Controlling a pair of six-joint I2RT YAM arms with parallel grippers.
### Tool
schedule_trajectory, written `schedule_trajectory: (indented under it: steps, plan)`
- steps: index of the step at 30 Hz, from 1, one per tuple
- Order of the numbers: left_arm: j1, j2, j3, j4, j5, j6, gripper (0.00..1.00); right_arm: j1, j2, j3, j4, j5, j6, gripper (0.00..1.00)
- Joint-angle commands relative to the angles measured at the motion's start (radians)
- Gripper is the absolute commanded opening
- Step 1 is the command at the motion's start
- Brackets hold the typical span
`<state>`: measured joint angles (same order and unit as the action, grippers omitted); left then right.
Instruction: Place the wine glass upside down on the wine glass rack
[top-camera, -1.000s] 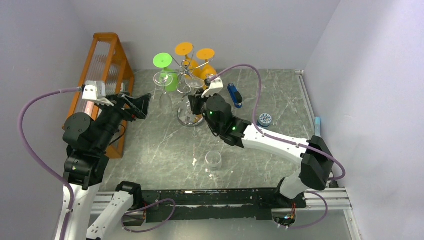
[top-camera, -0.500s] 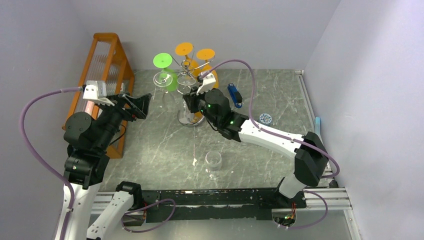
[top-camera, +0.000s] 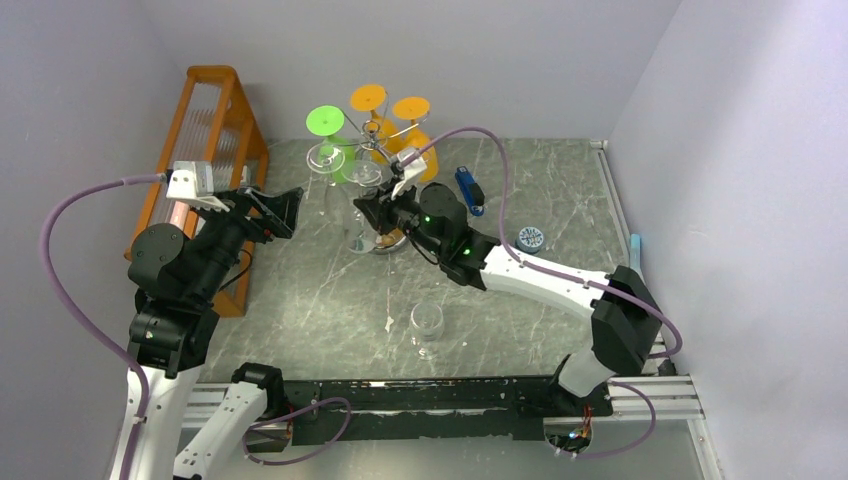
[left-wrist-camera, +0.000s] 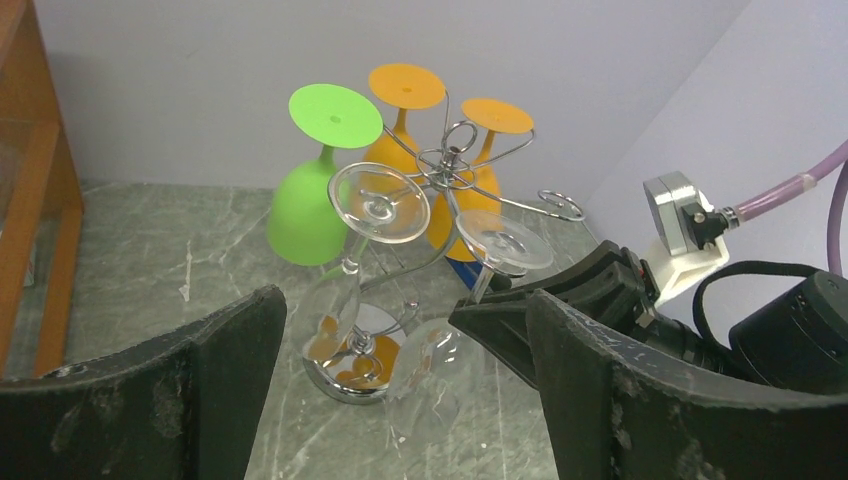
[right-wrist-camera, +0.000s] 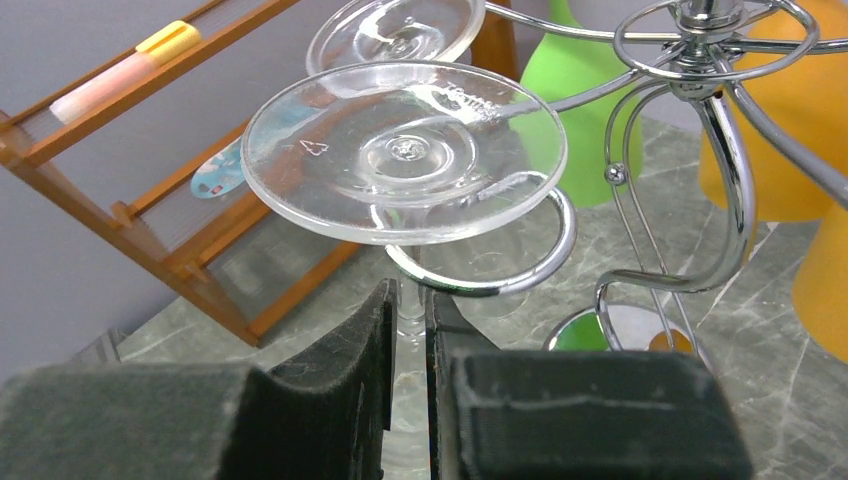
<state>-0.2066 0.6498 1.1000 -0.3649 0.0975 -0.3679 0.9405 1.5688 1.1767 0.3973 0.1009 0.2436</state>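
Right tool (right-wrist-camera: 405, 335) clamped on wine glass (right-wrist-camera: 405, 150) stem: seat stem fully inside wine glass rack (right-wrist-camera: 568, 235) hook, lower foot onto wire, then release.

Pale lilac walls (top-camera: 500, 50) enclose a grey marbled table (top-camera: 330, 290) and orange shelf (top-camera: 212, 73)

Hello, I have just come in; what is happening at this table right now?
The right gripper is shut on the stem of a clear wine glass, held upside down with its foot just over a curled hook of the chrome wine glass rack. Whether the foot rests on it is unclear. The left gripper hangs open, holding nothing. Another clear glass stands upright on the table.
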Motion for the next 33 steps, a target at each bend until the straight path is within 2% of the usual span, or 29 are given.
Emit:
schedule_trajectory:
  steps: [1,6,18,25,29,33]
  plan:
    - [0.001,-0.001,-0.015,-0.017,-0.017,-0.007,0.93,-0.006,-0.065,-0.049,0.119,-0.036,-0.018,0.00]
    - [0.001,0.001,-0.017,-0.014,-0.015,-0.009,0.93,-0.006,-0.093,-0.088,0.151,-0.024,-0.016,0.00]
    - [0.001,0.006,-0.014,-0.004,0.024,-0.020,0.94,-0.006,-0.088,-0.103,0.120,0.168,0.014,0.00]
    - [0.001,0.040,0.004,-0.025,0.038,-0.045,0.95,-0.008,-0.066,-0.106,0.108,0.161,0.013,0.00]
    - [0.001,0.043,0.004,-0.019,0.050,-0.064,0.97,-0.010,-0.069,-0.127,0.122,0.126,0.010,0.11]
    - [0.001,0.049,0.006,-0.011,0.093,-0.066,0.97,-0.011,-0.078,-0.150,0.130,0.117,0.017,0.16]
